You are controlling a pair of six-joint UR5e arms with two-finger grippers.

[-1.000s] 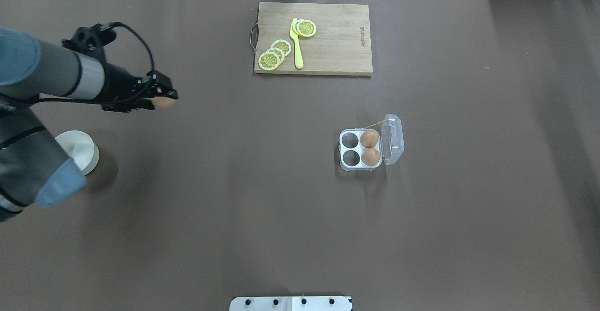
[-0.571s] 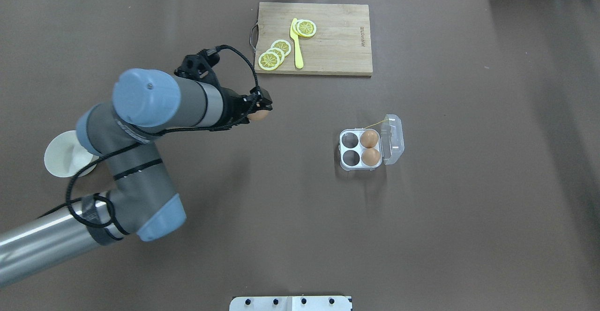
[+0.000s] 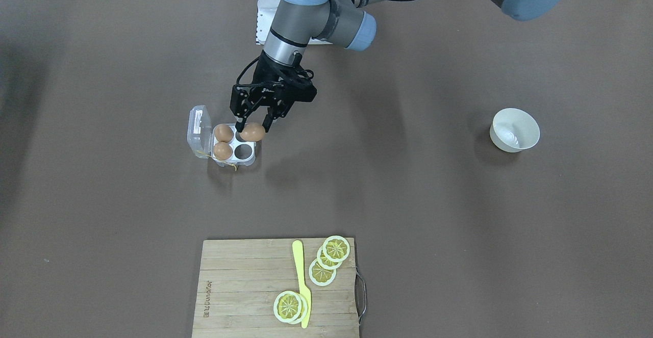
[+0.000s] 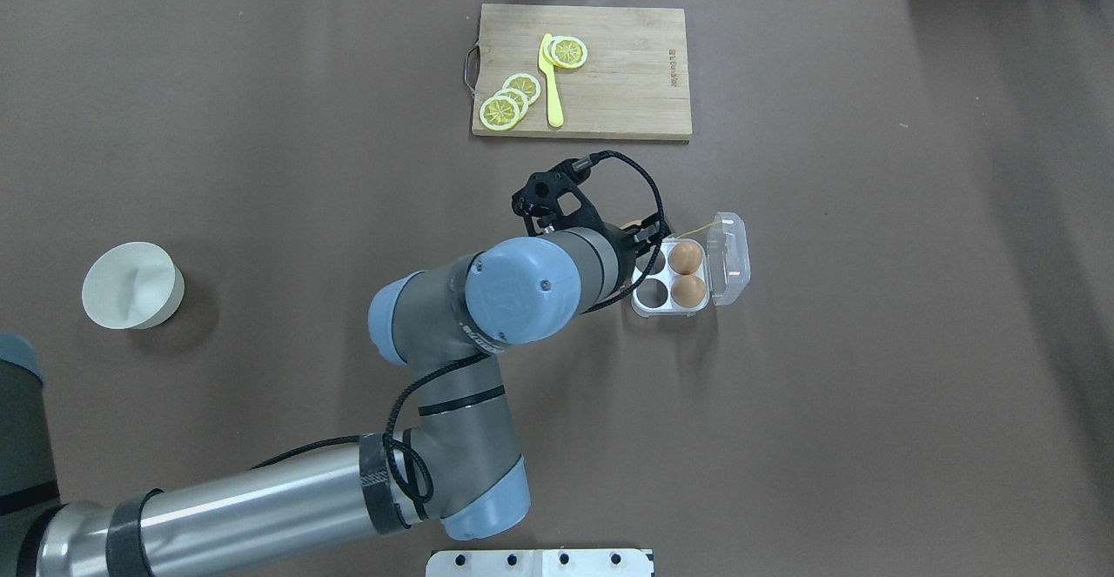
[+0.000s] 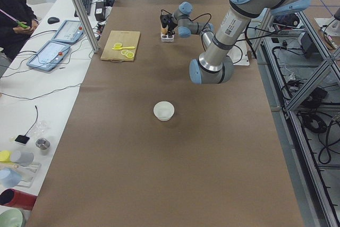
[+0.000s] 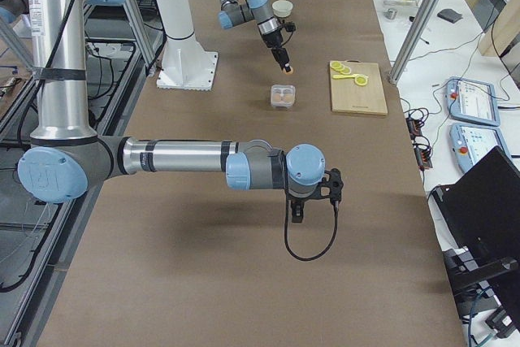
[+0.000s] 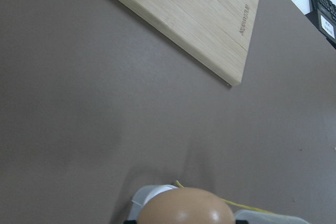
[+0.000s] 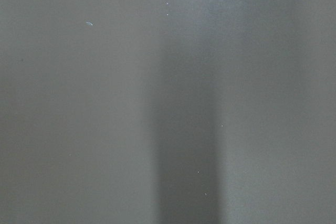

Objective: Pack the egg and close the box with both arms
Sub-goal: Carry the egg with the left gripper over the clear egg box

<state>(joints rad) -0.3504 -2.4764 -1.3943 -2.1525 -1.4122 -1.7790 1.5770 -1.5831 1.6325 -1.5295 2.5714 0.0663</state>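
This is a robotics lab. Two grey industrial arms point(image 6: 175, 156) reach over one long surface point(image 5: 159, 174) covered with a brown sheet, and a white metal stand point(image 6: 185, 46) sits at its edge. Out past the left gripper point(image 3: 252, 127), off the surface's far side, a white bench point(image 5: 32, 89) holds two teach pendants point(image 5: 49, 54), a keyboard point(image 5: 86, 2), a mouse point(image 5: 51, 20) and loose cables. A person point(image 5: 13, 3) is seated at it. Aluminium frame posts point(image 5: 79, 9) stand beside that bench. Opposite the gripper, behind the arms' bases, cable bundles point(image 5: 319, 123) lie on the floor.
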